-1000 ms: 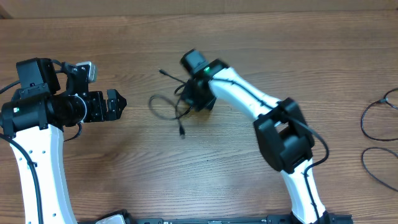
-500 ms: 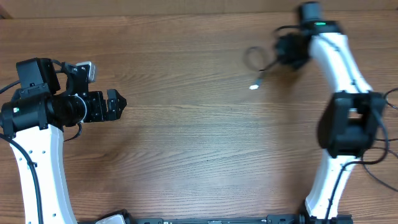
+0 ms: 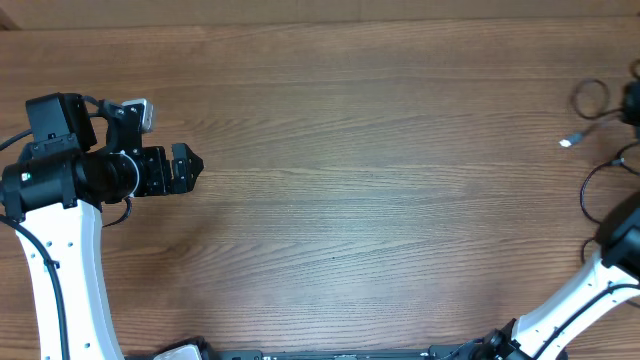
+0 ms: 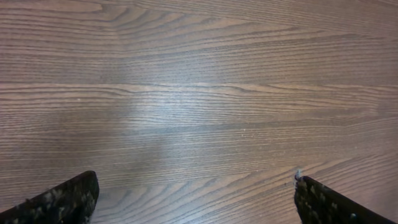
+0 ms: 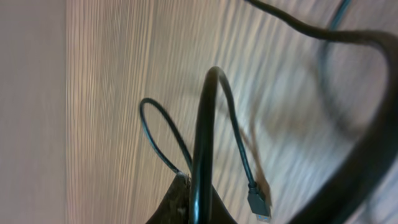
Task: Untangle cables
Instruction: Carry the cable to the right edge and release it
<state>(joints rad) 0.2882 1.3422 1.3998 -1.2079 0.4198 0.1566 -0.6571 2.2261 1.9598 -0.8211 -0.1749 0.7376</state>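
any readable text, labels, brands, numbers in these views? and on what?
None: no word, label, brand or number can be read in any view.
table: bare wood grain, no markings.
left gripper and right gripper: black surfaces, no legible print.
cable and its plug: blurred in the right wrist view, tiny in the overhead view; no marking can be made out.

L arm [image 3: 55,262]: white links, blk joints, green LED; L gripper [image 3: 198,168] blk

R pincer [image 3: 634,103] mostly off-frame; cables [image 5: 204,124] blurred
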